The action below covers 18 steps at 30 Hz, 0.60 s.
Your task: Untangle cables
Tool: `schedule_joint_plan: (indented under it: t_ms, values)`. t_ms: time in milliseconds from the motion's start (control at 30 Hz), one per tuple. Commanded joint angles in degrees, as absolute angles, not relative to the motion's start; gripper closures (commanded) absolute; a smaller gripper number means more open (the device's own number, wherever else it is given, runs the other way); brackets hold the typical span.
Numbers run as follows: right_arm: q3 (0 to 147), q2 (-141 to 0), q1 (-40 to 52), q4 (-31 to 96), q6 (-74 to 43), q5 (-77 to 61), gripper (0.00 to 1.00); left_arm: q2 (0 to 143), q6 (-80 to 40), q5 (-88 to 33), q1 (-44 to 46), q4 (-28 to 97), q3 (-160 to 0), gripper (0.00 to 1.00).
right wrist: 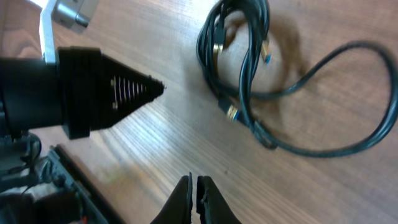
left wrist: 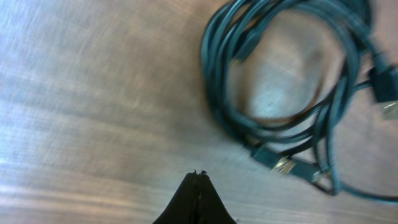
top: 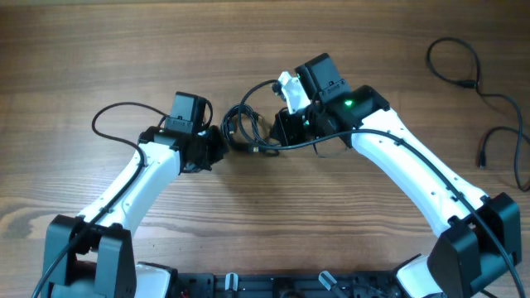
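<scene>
The cables form a coiled black clump on the wooden table between my two grippers. In the left wrist view the coil lies up and to the right, with gold-tipped plugs at its lower edge. In the right wrist view the clump trails a long loop to the right. My left gripper is shut and empty, short of the coil; overhead it is just left of the clump. My right gripper is shut with a hairline gap, empty, just right of the clump.
Separate loose black cables lie at the far right of the table and near its right edge. The left arm's own thicker wire loops at the left. The left gripper's black tip shows in the right wrist view.
</scene>
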<state>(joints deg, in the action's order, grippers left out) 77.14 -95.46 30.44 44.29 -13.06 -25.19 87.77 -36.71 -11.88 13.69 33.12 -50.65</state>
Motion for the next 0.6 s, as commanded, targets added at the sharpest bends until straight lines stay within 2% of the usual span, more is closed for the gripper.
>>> schedule_joint_plan:
  t_ms: [0, 133, 367, 500, 567]
  values:
    - [77.2, -96.0, 30.2, 40.5, -12.0, -21.4, 0.92, 88.2, -36.4, -11.3, 13.6, 28.4, -50.6, 0.96]
    - [77.2, -101.9, 30.2, 35.8, -12.4, -14.1, 0.89, 89.8, -36.4, -10.3, 13.6, 21.5, -50.6, 0.96]
    - [77.2, -110.4, 30.2, 40.4, -15.2, -17.9, 0.88, 100.7, -36.4, -9.2, 13.7, 20.8, -50.6, 0.96]
    - [77.2, -110.2, 30.2, 43.3, -15.1, -34.6, 0.86, 100.7, -36.4, -9.1, 13.7, 20.0, -50.6, 0.96]
    - [77.2, -110.2, 30.3, 43.3, -15.2, -37.4, 0.85, 100.7, -36.4, -9.1, 13.7, 19.9, -50.6, 0.96]
